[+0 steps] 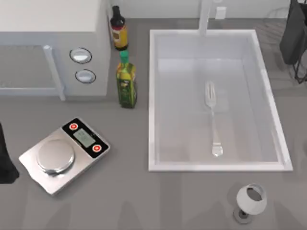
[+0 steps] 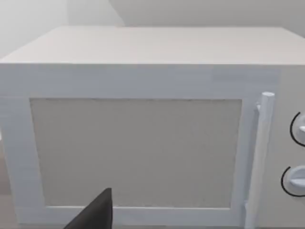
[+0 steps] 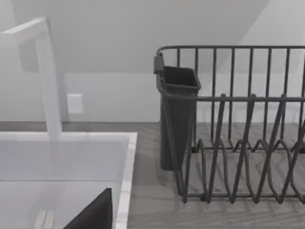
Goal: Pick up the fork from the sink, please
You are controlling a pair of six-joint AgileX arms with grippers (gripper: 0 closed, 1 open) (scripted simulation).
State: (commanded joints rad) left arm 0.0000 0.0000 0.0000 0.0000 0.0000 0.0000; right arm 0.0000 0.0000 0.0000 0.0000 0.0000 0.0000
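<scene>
A microwave (image 1: 53, 48), two bottles (image 1: 126, 81), a kitchen scale (image 1: 64, 154), a cup (image 1: 251, 200) and a dish rack (image 3: 238, 129) are seen.

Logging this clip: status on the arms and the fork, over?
Fork flat on sink floor, tines toward faucet, untouched. Left arm parked facing microwave, right arm near dish rack. Nothing covering fork.

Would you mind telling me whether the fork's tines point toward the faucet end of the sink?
Yes, the fork lies in the sink with its tines toward the faucet.

Top view looks down at a slant; left wrist faces the microwave (image 2: 143, 143) closely, right wrist apparently the sink (image 3: 71, 162) corner.
</scene>
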